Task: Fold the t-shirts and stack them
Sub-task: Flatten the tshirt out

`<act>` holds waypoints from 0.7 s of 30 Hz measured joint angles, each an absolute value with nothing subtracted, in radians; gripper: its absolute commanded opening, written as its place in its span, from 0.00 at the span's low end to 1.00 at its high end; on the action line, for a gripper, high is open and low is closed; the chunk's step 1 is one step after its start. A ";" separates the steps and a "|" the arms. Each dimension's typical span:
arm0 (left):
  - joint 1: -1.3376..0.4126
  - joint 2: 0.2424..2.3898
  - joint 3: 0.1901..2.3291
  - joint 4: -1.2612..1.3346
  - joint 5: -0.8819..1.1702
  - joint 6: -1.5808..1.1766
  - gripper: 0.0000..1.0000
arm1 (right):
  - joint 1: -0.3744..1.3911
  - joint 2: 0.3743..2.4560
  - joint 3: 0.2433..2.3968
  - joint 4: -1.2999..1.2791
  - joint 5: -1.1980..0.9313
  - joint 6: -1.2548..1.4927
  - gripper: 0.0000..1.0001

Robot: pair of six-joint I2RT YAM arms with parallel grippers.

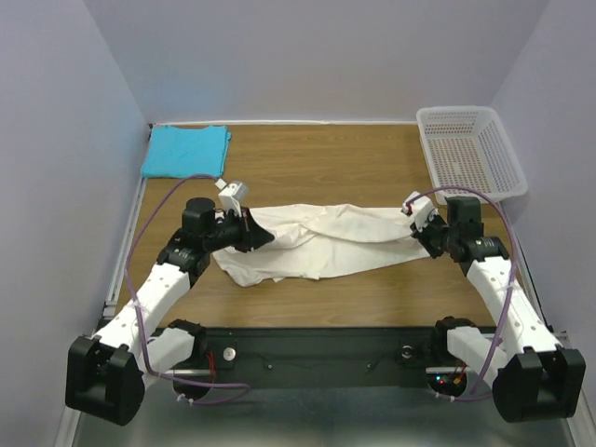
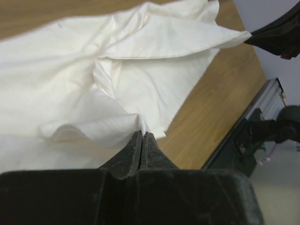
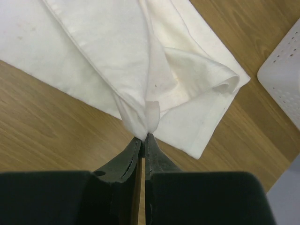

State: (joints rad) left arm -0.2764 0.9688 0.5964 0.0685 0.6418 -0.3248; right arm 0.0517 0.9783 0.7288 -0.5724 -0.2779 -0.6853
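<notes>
Mid-table, the left gripper [image 1: 253, 231] is pinched tight on one end of the cream-white t-shirt [image 1: 326, 240]. The right gripper [image 1: 416, 233] is clamped on the opposite end, with the cloth stretched between them, rumpled and only partly folded. At the far left corner the turquoise t-shirt [image 1: 184, 151] lies folded flat. I judge the task about half done, with stacking not yet begun.

Holding both arms bent, elbows outward, wrists turned inward toward each other. Clamping with left gripper [image 2: 142, 135], jaws pressed together on the cream-white t-shirt [image 1: 326, 244]. Pinching its opposite end with right gripper [image 3: 146, 137], jaws nearly touching.
</notes>
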 measured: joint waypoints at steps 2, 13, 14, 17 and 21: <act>-0.327 0.967 0.586 0.013 0.640 -0.364 0.09 | 0.052 0.940 0.710 -0.601 -0.270 -0.718 0.01; -0.451 1.051 0.685 -0.398 0.541 -0.362 0.72 | 0.052 0.943 0.707 -0.607 -0.251 -0.768 0.01; -0.451 1.042 0.720 -0.434 0.511 -0.351 0.73 | 0.052 0.947 0.707 -0.607 -0.251 -0.767 0.01; -0.451 1.001 0.812 -0.482 0.416 -0.331 0.73 | 0.052 0.963 0.707 -0.607 -0.252 -0.765 0.01; -0.451 0.972 0.831 -0.475 0.339 -0.345 0.70 | 0.052 0.997 0.710 -0.607 -0.258 -0.758 0.01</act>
State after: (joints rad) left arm -0.4507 0.9718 0.8314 -0.4747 0.3386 -0.3447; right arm 0.0517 0.9974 0.7097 -0.6071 -0.2584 -0.7578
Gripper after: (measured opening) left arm 0.733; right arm 0.088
